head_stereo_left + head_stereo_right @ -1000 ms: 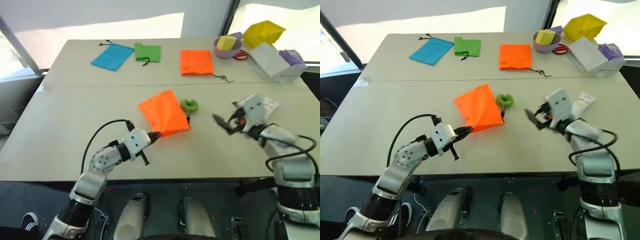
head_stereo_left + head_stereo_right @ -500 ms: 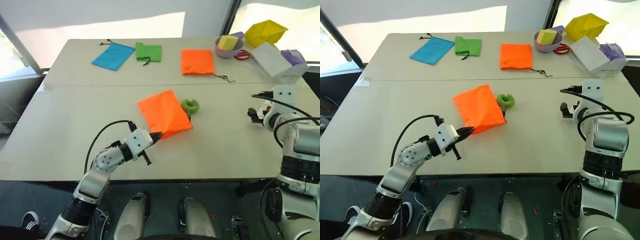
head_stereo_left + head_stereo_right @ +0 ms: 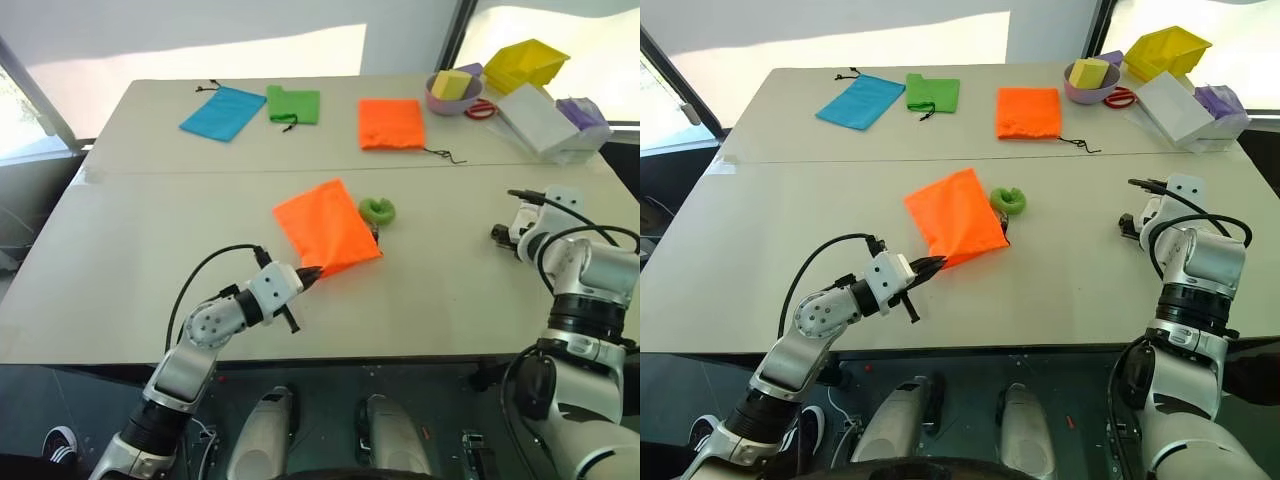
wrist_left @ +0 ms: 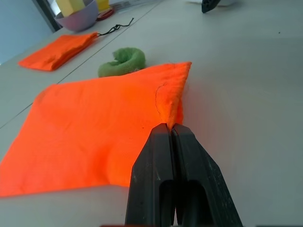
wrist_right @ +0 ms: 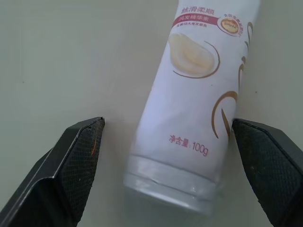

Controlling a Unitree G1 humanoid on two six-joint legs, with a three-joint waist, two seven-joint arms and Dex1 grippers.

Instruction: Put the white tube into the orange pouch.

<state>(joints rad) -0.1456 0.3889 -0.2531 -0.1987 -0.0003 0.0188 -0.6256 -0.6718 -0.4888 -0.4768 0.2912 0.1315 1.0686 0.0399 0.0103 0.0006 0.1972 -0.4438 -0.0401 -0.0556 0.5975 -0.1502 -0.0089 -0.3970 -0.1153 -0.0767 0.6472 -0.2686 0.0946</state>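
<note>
overhead, from the head cameras, the orange pouch (image 3: pixel 327 227) lies near the middle of the pale table (image 3: pixel 150 250), tilted, with its lime-green ring (image 3: pixel 378 210) touching its far right edge. the left gripper (image 3: pixel 308 272) reaches in level from the near left, its fingers pressed together on the pouch's near corner. at the right edge of the table the right gripper (image 3: pixel 508 233) points forward and down; the white tube itself is hidden behind that hand in these two views. along the far side lie a blue pouch (image 3: pixel 224 111), a green pouch (image 3: pixel 294 104) and a smaller orange pouch (image 3: pixel 391 124) with a dark cord, and farther right a purple bowl (image 3: pixel 452 94), a yellow bin (image 3: pixel 526 65) and a white box (image 3: pixel 537 118). next, the left wrist view looks along the two black fingers (image 4: pixel 158 179), closed tight with a fold of the orange fabric pinched between their tips; the green ring sits just beyond the pouch, and the smaller orange pouch and bowl lie well behind. finally, the right wrist view looks down on the white tube (image 5: pixel 196 99) lying flat on the table, printed side up with red and gold markings. the gripper's black fingertips (image 5: pixel 75 161) stand wide apart, one on each side of the tube's clear end, neither touching it.
</note>
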